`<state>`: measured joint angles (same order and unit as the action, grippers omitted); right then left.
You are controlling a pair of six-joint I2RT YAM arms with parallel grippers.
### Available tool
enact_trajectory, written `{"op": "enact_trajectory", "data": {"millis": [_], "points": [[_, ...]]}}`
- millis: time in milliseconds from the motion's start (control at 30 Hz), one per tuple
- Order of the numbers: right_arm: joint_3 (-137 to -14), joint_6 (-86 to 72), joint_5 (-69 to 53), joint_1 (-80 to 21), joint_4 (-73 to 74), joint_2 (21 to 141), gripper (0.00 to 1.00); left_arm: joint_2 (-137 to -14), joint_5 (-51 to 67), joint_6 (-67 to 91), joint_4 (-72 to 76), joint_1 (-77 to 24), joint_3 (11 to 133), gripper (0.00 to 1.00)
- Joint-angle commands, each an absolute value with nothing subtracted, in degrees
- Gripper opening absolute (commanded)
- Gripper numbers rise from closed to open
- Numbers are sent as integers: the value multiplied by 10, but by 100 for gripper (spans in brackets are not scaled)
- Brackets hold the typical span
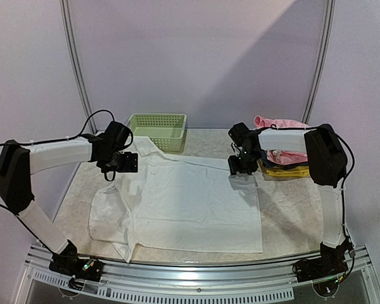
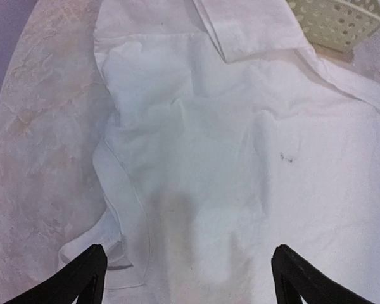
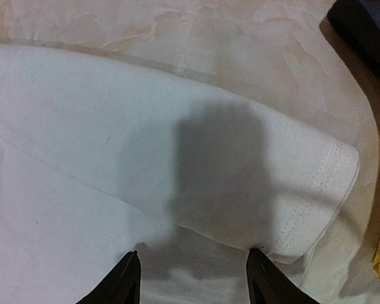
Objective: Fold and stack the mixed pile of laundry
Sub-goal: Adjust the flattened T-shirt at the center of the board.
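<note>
White garment (image 1: 190,202) lies spread mid-frame, unfolded; left fingers (image 2: 82,282) and right fingers (image 3: 128,282) hang open, seemingly just above it. Next, pinch both upper corners.

Top external: above and behind the arm bases, facing the back wall, far enough to hold the whole table (image 1: 285,209).
Left wrist: close, looking down past the left gripper (image 2: 189,253) on the white garment (image 2: 240,158); basket (image 2: 332,25) at top right.
Right wrist: very close, looking down past the right gripper (image 3: 192,253) on a hemmed end of the white garment.
Shared: all three see the white garment; top external and left wrist also see the basket.
</note>
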<state>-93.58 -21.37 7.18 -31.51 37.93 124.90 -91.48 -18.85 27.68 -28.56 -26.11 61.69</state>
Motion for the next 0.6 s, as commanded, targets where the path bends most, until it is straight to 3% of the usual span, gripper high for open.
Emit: {"op": "enact_trajectory", "data": {"millis": [0,367,567], "points": [[-966,-203,108,-320,408,1273,57,-894,-202,289,-276,-281,577,92],[-1027,-210,161,-320,443,1328,48,-893,-196,301,-264,-340,521,86],[-1037,-215,173,-321,441,1338,34,-903,-203,309,-268,-362,516,85]]}}
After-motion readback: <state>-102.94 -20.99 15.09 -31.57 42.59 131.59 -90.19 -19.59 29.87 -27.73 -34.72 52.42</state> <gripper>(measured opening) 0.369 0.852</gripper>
